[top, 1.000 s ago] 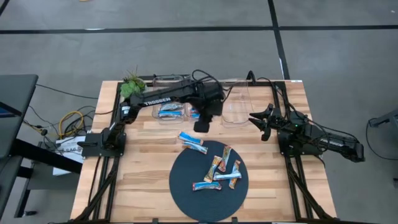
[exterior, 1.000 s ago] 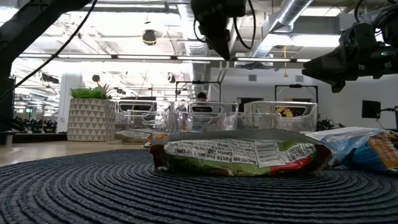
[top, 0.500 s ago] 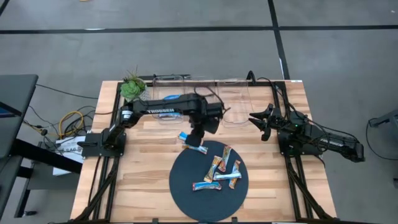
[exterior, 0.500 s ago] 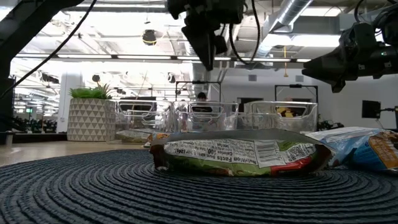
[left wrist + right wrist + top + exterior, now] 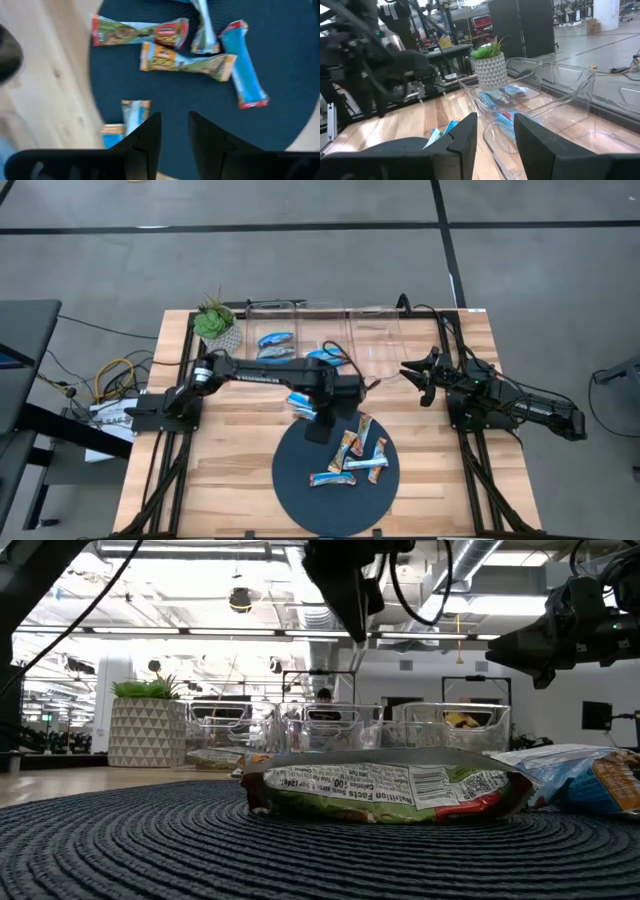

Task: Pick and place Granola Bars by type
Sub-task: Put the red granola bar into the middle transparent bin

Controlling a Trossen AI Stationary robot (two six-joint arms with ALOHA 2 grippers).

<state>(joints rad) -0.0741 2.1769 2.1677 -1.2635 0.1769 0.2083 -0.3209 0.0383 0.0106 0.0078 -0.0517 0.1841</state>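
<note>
Several granola bars lie in a loose cluster on the dark round mat (image 5: 300, 495): a green-and-red one (image 5: 137, 31), an orange-and-green one (image 5: 185, 61), a blue one (image 5: 245, 65). A blue-and-white bar (image 5: 127, 122) lies at the mat's far-left rim, partly on the wood. My left gripper (image 5: 318, 428) (image 5: 174, 130) hovers open and empty over that rim, fingers pointing down, the cluster just beyond them. More blue bars (image 5: 276, 345) lie in the clear bins at the far edge. My right gripper (image 5: 412, 376) (image 5: 495, 135) waits open on the table's right side.
Clear plastic bins (image 5: 378, 350) line the table's far edge; the rightmost one holds no bar that I can see. A small potted plant (image 5: 213, 323) stands at the far-left corner. In the low view a green-and-red bar (image 5: 385, 790) fills the foreground on the mat. Bare wood flanks the mat.
My left gripper has moved from beside the bins toward the table's near edge and now stands over the mat's far-left rim. The blue bars in the bins, which the arm covered before, now show. The right arm has kept still.
</note>
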